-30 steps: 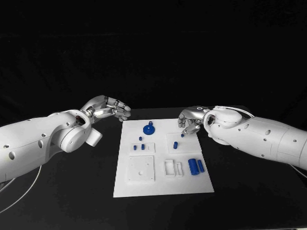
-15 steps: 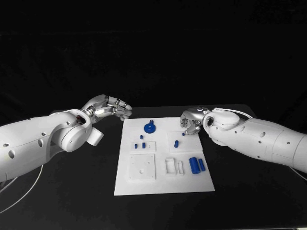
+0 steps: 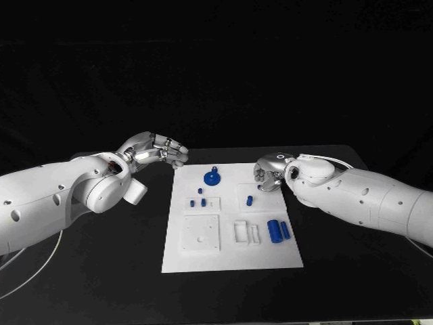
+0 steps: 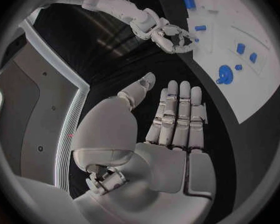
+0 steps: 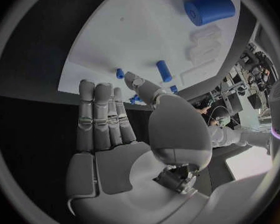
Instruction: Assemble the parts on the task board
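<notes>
The white task board (image 3: 231, 261) lies in the middle of the black table. A round blue part (image 3: 211, 179) sits near its far edge, several small blue pieces (image 3: 199, 202) lie mid-board, and two blue cylinders (image 3: 275, 231) lie at its right. My left hand (image 3: 156, 150) hovers off the board's far left corner, fingers bent and close together, holding nothing (image 4: 174, 119). At the far right corner my right hand (image 3: 270, 170) holds nothing, its fingers stretched over the board. A blue cylinder (image 5: 209, 9) and a small blue piece (image 5: 164, 70) lie beyond its fingertips.
Black table surface (image 3: 99, 271) surrounds the board on all sides. The left wrist view takes in the board (image 4: 252, 97), the round blue part (image 4: 224, 75) and my right hand (image 4: 165, 32) past it. Both white forearms flank the board.
The whole picture has shifted slightly. Both hands stay at the board's far corners, holding nothing, and the parts lie where they were.
</notes>
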